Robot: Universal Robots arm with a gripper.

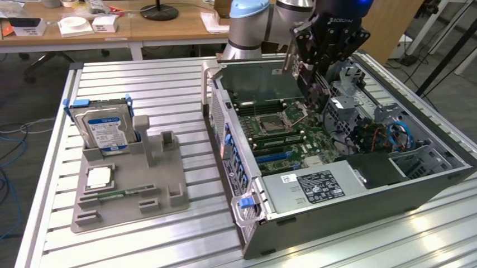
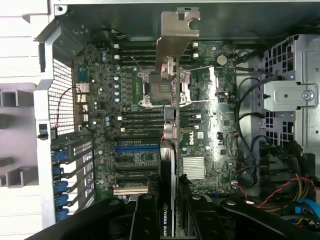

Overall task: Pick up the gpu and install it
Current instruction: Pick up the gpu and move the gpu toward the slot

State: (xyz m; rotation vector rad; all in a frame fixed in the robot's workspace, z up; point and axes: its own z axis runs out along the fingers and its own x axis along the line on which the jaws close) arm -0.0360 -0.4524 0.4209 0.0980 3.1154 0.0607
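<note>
The gpu [image 2: 169,165] is a thin dark card seen edge-on in the wrist view, with its silvery bracket [image 2: 177,40] at the far end. My gripper [image 2: 168,212] is shut on it, one black finger [image 2: 144,215] on each side of the card. In the exterior view the gripper [image 1: 316,70] hangs over the open computer case [image 1: 439,173], holding the gpu [image 1: 316,95] upright on edge above the motherboard [image 1: 287,131]. The card hovers over the board near the processor socket [image 2: 162,87], apart from the slots. A blue expansion slot [image 2: 135,148] lies on the board beside the card's line.
On the slatted metal table [image 1: 149,84], at the exterior view's left, a grey fixture [image 1: 160,184] holds a silver hard drive [image 1: 108,127], a processor chip [image 1: 98,177] and a green memory stick [image 1: 119,194]. Cables [image 1: 399,134] and a drive cage [image 2: 290,95] crowd the case's far side.
</note>
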